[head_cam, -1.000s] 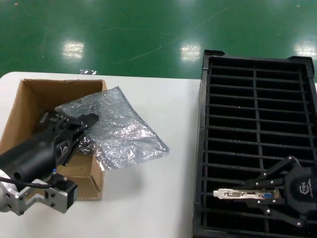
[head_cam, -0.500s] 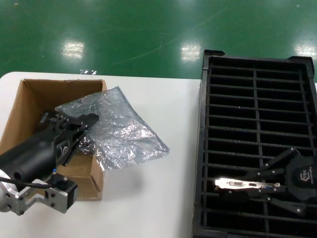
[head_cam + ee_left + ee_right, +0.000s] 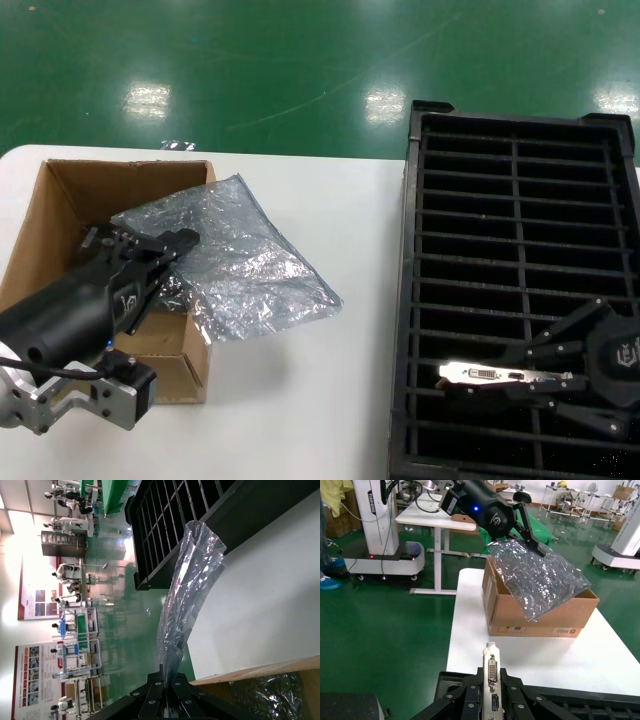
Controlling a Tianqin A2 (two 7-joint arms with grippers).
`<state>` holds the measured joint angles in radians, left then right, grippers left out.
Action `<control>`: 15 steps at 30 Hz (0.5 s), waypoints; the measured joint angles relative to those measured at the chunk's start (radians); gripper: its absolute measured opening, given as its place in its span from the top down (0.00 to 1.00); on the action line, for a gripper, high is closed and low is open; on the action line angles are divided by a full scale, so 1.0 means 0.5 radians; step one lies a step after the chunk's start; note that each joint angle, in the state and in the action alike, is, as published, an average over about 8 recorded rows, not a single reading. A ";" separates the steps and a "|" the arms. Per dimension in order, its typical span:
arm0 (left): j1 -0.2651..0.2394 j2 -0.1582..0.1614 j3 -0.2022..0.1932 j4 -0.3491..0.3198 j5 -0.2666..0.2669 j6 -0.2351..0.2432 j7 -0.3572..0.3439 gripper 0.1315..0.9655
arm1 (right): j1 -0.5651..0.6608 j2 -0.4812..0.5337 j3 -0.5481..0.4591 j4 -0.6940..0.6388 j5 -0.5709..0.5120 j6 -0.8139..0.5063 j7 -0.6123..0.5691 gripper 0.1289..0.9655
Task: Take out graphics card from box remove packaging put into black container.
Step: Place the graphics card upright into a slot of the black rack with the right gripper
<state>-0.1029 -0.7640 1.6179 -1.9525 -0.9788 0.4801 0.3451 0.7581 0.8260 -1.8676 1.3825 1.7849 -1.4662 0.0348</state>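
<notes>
On the white tabletop point(image 3: 330, 400), the black container point(image 3: 420, 300) has the right gripper point(image 3: 540, 378) over its near slots, jaws gripping the graphics card point(image 3: 500, 375), while beside it the left gripper point(image 3: 170, 245), jaws closed on the packaging point(image 3: 250, 265), hovers above the box point(image 3: 40, 220).

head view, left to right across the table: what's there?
box → left claw → packaging → bare table → black container; inside it, graphics card → right claw.
</notes>
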 joint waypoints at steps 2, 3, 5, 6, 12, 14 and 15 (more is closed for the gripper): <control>0.000 0.000 0.000 0.000 0.000 0.000 0.000 0.99 | -0.013 0.007 0.008 0.014 0.006 -0.001 0.005 0.93; 0.000 0.000 0.000 0.000 0.000 0.000 0.000 0.99 | -0.018 0.009 0.010 0.018 0.008 -0.001 0.007 0.93; 0.000 0.000 0.000 0.000 0.000 0.000 0.000 0.99 | -0.027 0.010 0.011 0.018 0.006 0.000 0.006 0.93; 0.000 0.000 0.000 0.000 0.000 0.000 0.000 0.99 | -0.030 0.010 0.010 0.015 0.004 0.000 0.005 0.93; 0.000 0.000 0.000 0.000 0.000 0.000 0.000 0.99 | -0.040 -0.002 0.002 -0.014 -0.014 0.001 -0.021 0.93; 0.000 0.000 0.000 0.000 0.000 0.000 0.000 0.99 | -0.040 -0.007 0.000 -0.022 -0.019 0.000 -0.034 0.93; 0.000 0.000 0.000 0.000 0.000 0.000 0.000 0.99 | -0.039 -0.010 -0.001 -0.026 -0.021 0.000 -0.040 0.93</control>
<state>-0.1029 -0.7640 1.6179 -1.9525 -0.9788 0.4801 0.3451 0.7387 0.8211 -1.8682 1.3697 1.7744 -1.4663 0.0148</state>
